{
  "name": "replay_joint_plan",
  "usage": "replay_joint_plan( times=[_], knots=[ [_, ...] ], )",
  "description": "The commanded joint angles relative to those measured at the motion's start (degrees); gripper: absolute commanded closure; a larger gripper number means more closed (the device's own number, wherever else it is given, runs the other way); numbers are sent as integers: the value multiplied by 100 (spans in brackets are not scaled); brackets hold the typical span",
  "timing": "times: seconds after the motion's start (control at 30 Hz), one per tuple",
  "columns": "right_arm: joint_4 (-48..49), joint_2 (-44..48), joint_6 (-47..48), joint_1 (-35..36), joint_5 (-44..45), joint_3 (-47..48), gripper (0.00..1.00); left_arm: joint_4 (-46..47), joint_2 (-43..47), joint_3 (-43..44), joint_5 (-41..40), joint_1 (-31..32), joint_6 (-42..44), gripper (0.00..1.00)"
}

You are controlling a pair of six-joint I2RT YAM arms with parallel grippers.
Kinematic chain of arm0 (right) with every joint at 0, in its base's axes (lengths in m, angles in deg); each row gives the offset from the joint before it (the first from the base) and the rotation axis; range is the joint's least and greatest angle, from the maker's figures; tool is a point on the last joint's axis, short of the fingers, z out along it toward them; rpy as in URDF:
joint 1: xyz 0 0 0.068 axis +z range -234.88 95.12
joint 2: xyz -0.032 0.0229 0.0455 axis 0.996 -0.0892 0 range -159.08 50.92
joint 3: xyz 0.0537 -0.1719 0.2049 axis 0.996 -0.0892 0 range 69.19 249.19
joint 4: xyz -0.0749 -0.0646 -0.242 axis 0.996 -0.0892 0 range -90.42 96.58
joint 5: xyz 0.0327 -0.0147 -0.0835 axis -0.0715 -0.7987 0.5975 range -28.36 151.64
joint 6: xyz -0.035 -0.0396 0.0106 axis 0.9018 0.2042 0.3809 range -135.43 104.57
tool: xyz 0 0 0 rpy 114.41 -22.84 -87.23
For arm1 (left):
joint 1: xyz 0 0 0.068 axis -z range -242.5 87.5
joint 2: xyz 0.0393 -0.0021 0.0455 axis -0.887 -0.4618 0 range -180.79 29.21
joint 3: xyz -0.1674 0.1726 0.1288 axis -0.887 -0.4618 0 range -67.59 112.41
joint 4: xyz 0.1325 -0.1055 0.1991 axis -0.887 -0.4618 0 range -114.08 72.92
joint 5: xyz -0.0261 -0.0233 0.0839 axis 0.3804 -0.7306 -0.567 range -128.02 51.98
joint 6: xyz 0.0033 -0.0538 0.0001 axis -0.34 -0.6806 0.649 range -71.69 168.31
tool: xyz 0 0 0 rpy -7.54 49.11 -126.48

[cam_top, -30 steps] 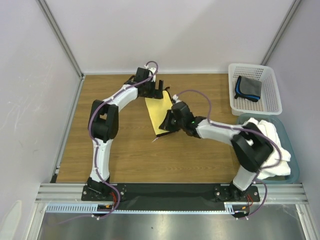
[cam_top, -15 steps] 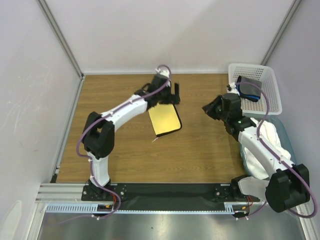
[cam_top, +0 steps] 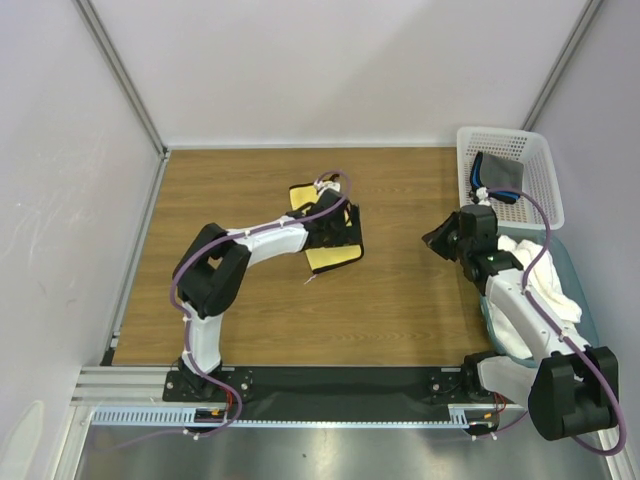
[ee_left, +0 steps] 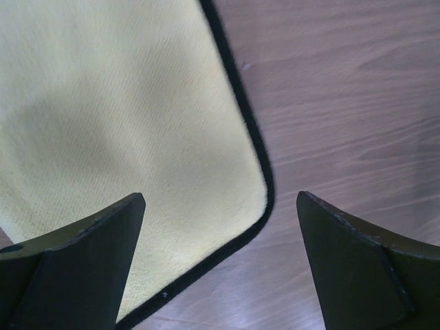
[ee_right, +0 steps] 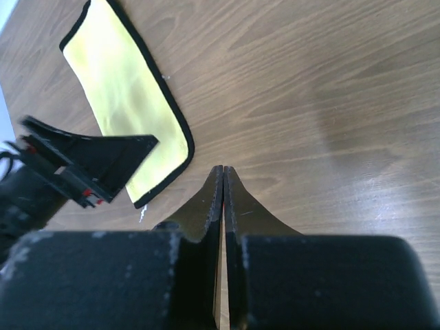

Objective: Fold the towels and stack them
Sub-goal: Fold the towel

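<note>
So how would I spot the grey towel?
At the far right corner of the wooden table stands a white perforated basket. Inside it lies the grey towel. Its blue edging sets it apart from the black-edged yellow towel and the white towel.

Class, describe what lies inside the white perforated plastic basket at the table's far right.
Inside the white perforated plastic basket lies a small dark grey cloth towel edged blue. Anything beneath it is covered and cannot be seen.

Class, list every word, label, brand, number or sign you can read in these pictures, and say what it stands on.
None can be read: no print shows on the yellow towel, grey towel, white towel, basket or table.
</note>
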Motion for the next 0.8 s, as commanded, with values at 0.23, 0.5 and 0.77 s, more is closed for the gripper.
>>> replay_joint_plan(
  times=[0.23, 0.5, 0.77],
  knots=[
    [227, -124, 118, -33, -62, -115, 100, -90, 398, -990, 457, -120, 323, 2],
    [341, -239, 136, -33, -53, -203, 100, -1093, 1003, -1298, 256, -647, 972, 4],
    [482, -388, 179, -24, -167, -256, 100, -2190, 987, -1237, -851, -1262, 1695, 7]
  ],
)
